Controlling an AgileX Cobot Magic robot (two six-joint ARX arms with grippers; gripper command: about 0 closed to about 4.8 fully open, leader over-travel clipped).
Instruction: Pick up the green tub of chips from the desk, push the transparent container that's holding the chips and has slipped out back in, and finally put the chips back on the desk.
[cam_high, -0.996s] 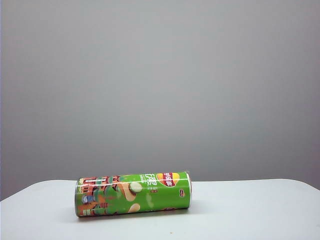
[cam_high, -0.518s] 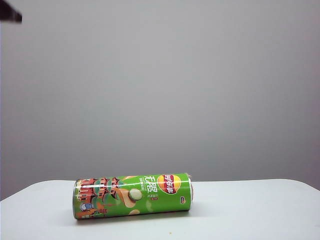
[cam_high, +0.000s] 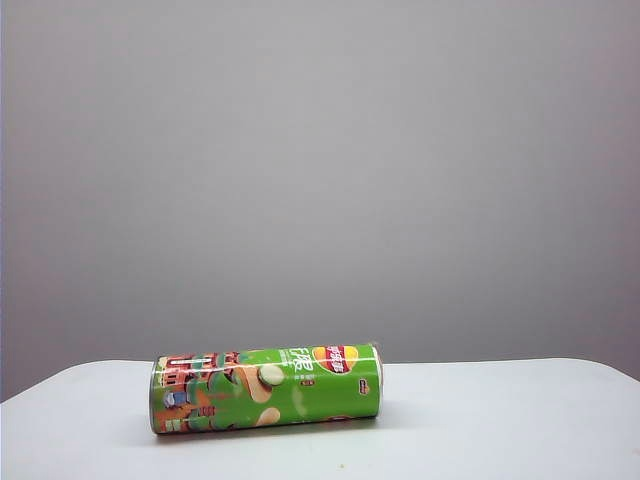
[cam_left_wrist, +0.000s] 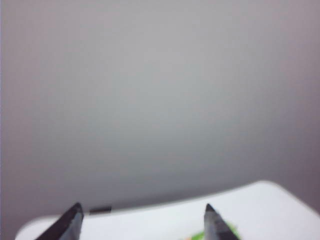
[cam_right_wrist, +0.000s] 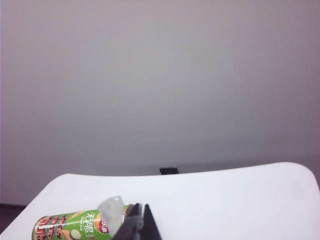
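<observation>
The green tub of chips lies on its side on the white desk, its logo end to the right. Neither gripper shows in the exterior view. My left gripper hangs open and empty above the desk, with a sliver of the green tub beside one fingertip. My right gripper is shut, high above the desk. A translucent whitish piece shows at its fingertips; I cannot tell whether it is the transparent container. The chips are hidden.
A plain grey wall stands behind the desk. A small dark block sits at the desk's far edge, also seen as a dark block in the left wrist view. The desk's rounded corners lie near the frame sides.
A dark part that showed at the upper left corner half a second ago has left the exterior view. The tub rolled slightly then and has rolled back to where it lay before.
</observation>
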